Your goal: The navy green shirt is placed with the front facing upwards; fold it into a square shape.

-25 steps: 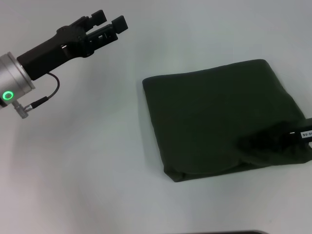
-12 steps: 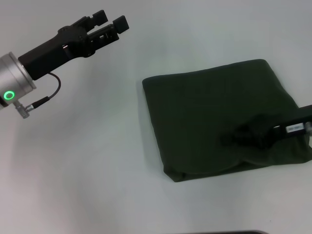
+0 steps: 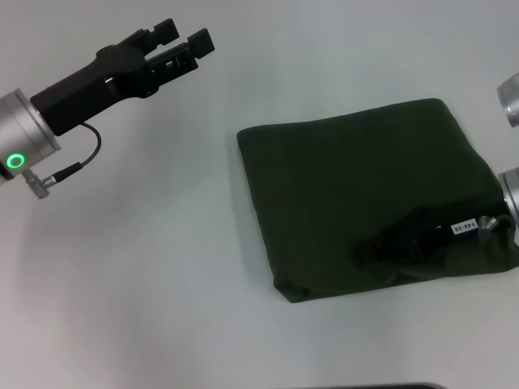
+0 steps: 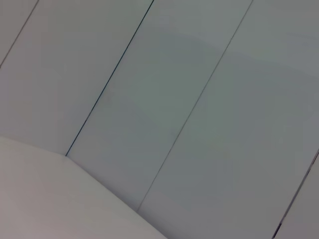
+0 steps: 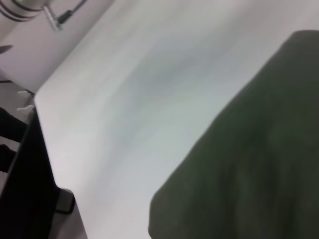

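The white table (image 3: 162, 284) carries the navy green shirt (image 3: 365, 194), folded into a near-square with its plain side up, lying on the right half of the surface. The left gripper (image 3: 180, 42) hangs in the air over the far left of the table, well apart from the shirt, its jaws wide open and empty. The right gripper (image 3: 377, 245) lies low over the shirt's near right part; whether its jaws are parted cannot be told.
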{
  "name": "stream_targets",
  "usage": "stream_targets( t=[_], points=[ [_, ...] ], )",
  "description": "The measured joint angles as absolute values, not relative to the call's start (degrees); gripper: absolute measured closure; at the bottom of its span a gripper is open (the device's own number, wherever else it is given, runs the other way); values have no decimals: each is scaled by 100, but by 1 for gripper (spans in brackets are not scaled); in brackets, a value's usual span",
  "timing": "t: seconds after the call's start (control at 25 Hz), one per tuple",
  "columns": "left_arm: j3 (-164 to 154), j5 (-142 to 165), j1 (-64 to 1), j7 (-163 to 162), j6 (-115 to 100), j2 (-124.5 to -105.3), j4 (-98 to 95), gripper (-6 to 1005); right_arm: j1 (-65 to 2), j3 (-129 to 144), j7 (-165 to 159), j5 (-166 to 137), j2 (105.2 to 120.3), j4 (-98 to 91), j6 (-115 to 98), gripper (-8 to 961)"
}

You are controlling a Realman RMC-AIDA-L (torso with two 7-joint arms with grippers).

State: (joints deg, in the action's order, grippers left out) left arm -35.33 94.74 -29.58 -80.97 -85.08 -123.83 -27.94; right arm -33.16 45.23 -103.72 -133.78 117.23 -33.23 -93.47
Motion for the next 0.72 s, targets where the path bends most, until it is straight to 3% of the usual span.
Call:
stream_targets(
  t=[0.72],
  points=[
    [-3533,9474,-2975,-8085,-8498,-12376,-2795,94,-3386,4872,-10457,-13377,11732,-3295,-9248,953]
  ],
)
